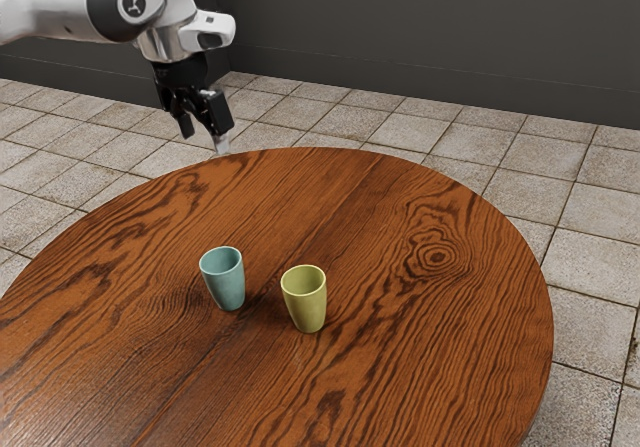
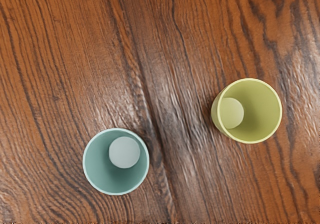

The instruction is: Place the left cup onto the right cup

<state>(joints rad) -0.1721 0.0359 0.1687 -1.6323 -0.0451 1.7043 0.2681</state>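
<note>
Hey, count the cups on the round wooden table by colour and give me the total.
Teal tapered cup: 1
Yellow-green tapered cup: 1
Total: 2 cups

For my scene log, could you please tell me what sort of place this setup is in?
Likely a plain indoor room, rendered in simulation: a round wooden table stands on a grey tiled floor, with a dark wall behind.

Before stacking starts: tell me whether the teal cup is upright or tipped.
Upright. The teal cup stands on its base on the table, rim up; the wrist view looks down into its open mouth.
</note>
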